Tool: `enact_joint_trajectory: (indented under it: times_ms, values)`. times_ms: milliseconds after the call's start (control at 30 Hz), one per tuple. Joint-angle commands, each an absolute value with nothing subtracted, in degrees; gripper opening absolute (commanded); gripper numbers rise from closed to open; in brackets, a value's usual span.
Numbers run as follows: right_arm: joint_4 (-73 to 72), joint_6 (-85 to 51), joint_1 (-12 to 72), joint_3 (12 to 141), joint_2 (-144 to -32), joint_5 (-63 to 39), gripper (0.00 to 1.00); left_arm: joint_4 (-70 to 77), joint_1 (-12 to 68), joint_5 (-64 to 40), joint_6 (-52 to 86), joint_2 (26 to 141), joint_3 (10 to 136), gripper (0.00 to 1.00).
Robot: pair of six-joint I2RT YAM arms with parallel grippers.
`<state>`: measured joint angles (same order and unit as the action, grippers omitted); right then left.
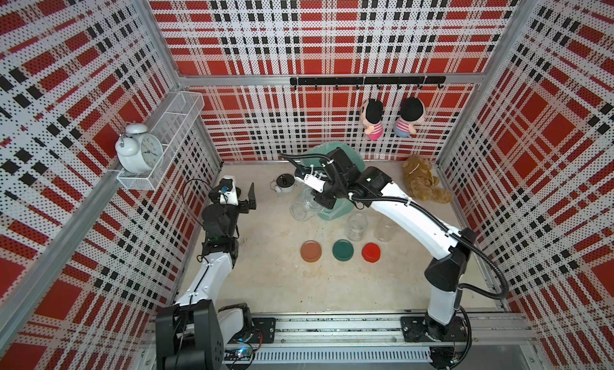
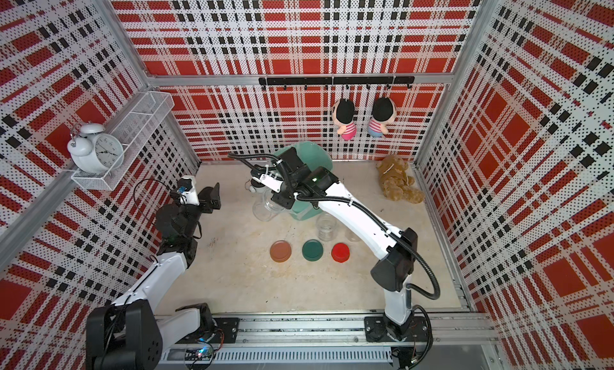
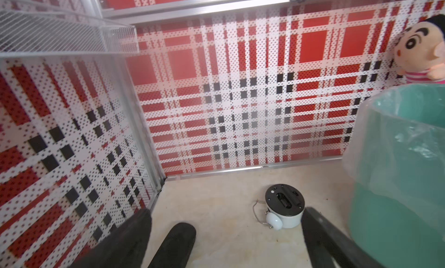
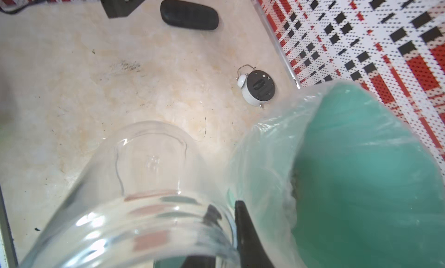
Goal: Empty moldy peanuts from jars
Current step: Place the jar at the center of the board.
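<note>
Nearest, lying flat in a row on the pale stone-look surface: terracotta brown round lid, dark green round lid, bright red round lid; just behind them, standing upright and uncapped, two small clear cylindrical jars, nothing visible inside; off to the left, raised above the surface, left hand with black fingers spread wide on nothing; farther back, right hand pressed together on the glass wall of a third clear jar at its mouth; held tilted, looking empty, just beside the big teal bin with clear plastic liner; low inside the liner, moldy peanuts showing only as a blurred pale tan patch; beyond, face down, small white alarm clock; far right corner, brown teddy bear.
</note>
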<state>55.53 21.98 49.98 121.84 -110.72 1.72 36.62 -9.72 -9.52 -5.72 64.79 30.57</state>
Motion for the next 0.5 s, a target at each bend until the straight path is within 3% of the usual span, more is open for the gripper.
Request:
enact_joint_trajectory:
  times_ms: [0, 467]
  values:
    - [60.82, 26.99, 52.68, 128.54, -114.96, 6.59, 0.0, 38.91, -10.46, -6.83, -2.47, 65.33, 29.63, 0.98]
    - [62.01, 31.96, 55.55, 134.99, -130.77, 14.34, 0.0, 43.11, -12.22, -6.94, 1.9, 68.86, 27.39, 0.98]
